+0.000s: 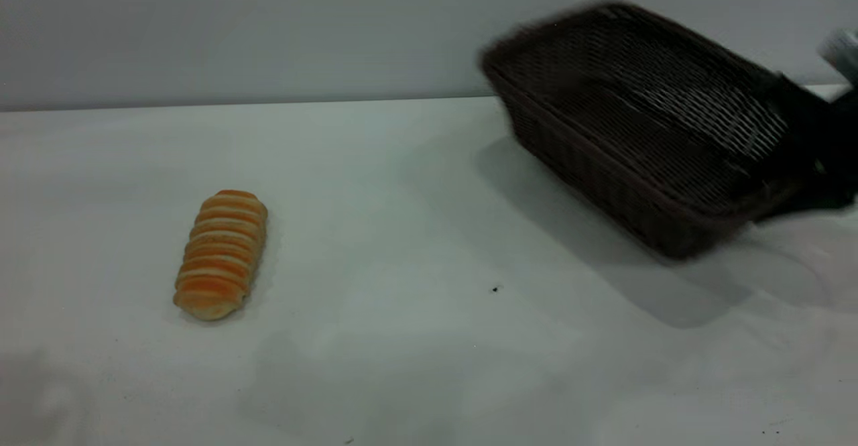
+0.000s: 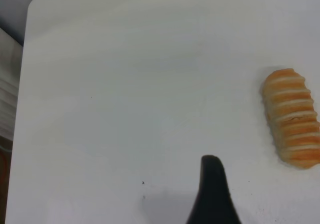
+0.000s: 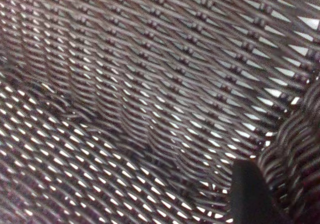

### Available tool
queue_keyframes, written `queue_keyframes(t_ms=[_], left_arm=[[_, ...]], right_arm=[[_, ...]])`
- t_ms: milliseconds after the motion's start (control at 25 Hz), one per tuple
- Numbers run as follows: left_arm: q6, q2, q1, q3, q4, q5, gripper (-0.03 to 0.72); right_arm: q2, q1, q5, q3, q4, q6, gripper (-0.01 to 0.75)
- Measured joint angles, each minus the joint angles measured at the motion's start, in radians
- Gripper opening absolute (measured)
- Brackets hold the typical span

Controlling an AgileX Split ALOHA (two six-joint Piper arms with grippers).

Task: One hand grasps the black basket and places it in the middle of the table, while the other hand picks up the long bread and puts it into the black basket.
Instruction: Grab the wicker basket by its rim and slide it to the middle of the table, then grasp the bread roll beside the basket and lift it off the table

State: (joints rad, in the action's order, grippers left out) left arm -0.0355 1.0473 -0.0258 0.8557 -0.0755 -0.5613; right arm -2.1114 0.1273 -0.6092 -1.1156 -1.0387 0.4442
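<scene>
The black basket point(image 1: 637, 117) is off the table at the right, tilted, with its left end higher. My right gripper point(image 1: 808, 154) is shut on the basket's right end. In the right wrist view the weave of the basket point(image 3: 150, 84) fills the picture, and one black finger point(image 3: 250, 194) lies inside against the wall. The long bread point(image 1: 221, 255) lies alone on the table point(image 1: 429, 339) at the left. It also shows in the left wrist view point(image 2: 292, 116). My left gripper is above the table beside the bread. Only one finger point(image 2: 212, 184) shows, with bare table on both sides.
The basket's shadow falls on the table below it. A small dark speck point(image 1: 495, 289) lies near the table's middle. The table's far edge meets a plain grey wall point(image 1: 268, 30). The left wrist view shows a rounded table corner point(image 2: 37, 4).
</scene>
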Motion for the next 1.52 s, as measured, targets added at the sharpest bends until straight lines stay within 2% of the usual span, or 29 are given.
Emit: queue_keyframes(t_ms=[200, 320, 520, 920, 1240, 1520], left_arm=[[0.000, 0.000, 0.000, 0.000, 0.000, 0.000, 0.579], [0.000, 0.000, 0.000, 0.000, 0.000, 0.000, 0.579], [0.000, 0.000, 0.000, 0.000, 0.000, -0.001, 0.579], [0.000, 0.008, 0.000, 0.000, 0.010, 0.000, 0.579], [-0.019, 0.128, 0.000, 0.000, 0.094, 0.053, 0.579], [-0.090, 0.358, 0.003, 0.004, 0.224, 0.193, 0.579]], right_arm=[[-0.074, -0.121, -0.231, -0.264, 0.311, -0.107, 0.252], [-0.153, -0.194, -0.331, -0.405, 0.441, -0.147, 0.252], [-0.277, -0.280, -0.367, -0.556, 0.477, -0.151, 0.252], [-0.330, -0.299, -0.375, -0.595, 0.495, -0.131, 0.259], [-0.248, -0.299, -0.366, -0.599, 0.612, -0.023, 0.448], [-0.010, -0.299, -0.448, -0.600, 0.673, -0.018, 0.467]])
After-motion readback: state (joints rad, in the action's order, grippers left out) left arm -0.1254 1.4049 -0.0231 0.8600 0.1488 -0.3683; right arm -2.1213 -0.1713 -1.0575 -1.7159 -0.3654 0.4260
